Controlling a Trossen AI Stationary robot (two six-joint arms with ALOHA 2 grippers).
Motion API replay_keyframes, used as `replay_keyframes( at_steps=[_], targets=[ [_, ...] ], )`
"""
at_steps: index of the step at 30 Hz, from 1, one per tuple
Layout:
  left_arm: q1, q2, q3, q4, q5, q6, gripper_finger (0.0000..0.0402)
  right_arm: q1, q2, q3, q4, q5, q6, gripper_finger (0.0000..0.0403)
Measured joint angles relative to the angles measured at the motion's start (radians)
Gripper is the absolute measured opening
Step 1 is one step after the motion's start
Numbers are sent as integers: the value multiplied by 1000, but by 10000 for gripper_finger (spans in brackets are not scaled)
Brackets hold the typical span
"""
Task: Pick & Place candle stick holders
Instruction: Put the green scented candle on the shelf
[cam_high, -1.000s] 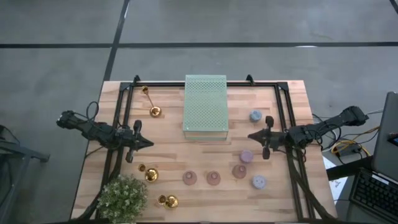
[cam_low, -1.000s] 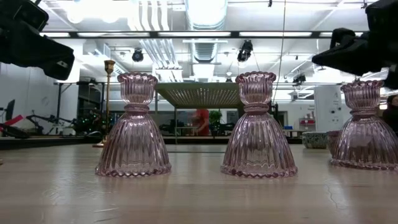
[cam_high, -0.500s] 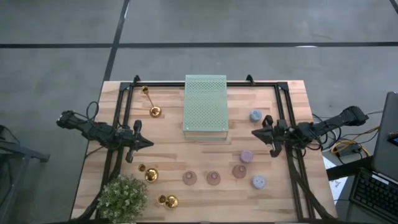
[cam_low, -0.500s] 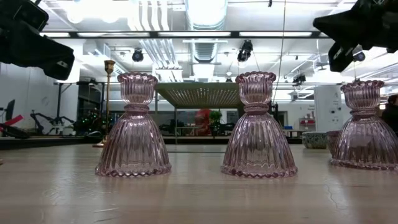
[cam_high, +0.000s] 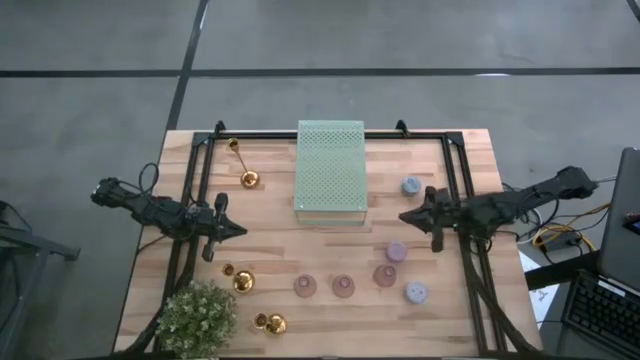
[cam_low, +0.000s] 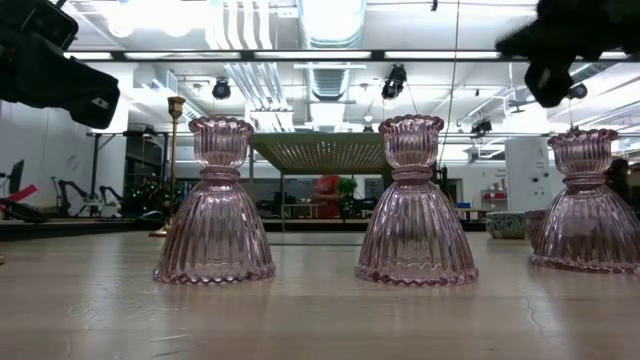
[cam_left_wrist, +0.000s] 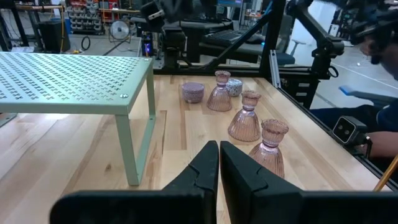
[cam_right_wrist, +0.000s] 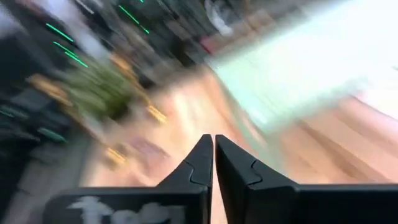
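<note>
Three pink glass holders (cam_high: 343, 286) stand upright on their wide bases near the table's near edge; they also show in the low view (cam_low: 415, 205). One lavender and two grey-blue holders (cam_high: 397, 251) stand on the right part. Three gold holders (cam_high: 243, 281) are on the left; the far one (cam_high: 247, 179) stands upright. My left gripper (cam_high: 240, 230) is shut and empty, left of the middle, and also shows in the left wrist view (cam_left_wrist: 219, 152). My right gripper (cam_high: 403, 218) is shut and empty, above the table between the lavender holder and the far grey-blue one.
A pale green perforated block (cam_high: 331, 170) stands on legs at the table's far middle. A bushy potted plant (cam_high: 197, 315) sits at the near left corner. Black frame rails (cam_high: 195, 190) run along the left and right sides. Bare wood lies between the two grippers.
My right gripper has risen higher above the table; the right wrist view is blurred by its motion. It stays over about the same spot on the table. The holders have not moved.
</note>
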Motion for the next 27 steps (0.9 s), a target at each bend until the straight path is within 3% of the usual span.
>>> replay_keyframes(
  at_steps=[4, 7, 12, 21, 27],
  targets=[
    [0, 0, 0, 0, 0, 0, 21, -23, 119, 198, -451, 70, 155, 51],
    [0, 0, 0, 0, 0, 0, 21, -53, 196, 291, -615, 64, 236, 93],
    [0, 0, 0, 0, 0, 0, 21, -137, 306, 394, -685, -26, 255, 177],
    [0, 0, 0, 0, 0, 0, 21, -413, 468, 461, -806, -39, 139, 335],
    [0, 0, 0, 0, 0, 0, 21, -640, 565, 454, -815, -139, 23, 371]
  ],
)
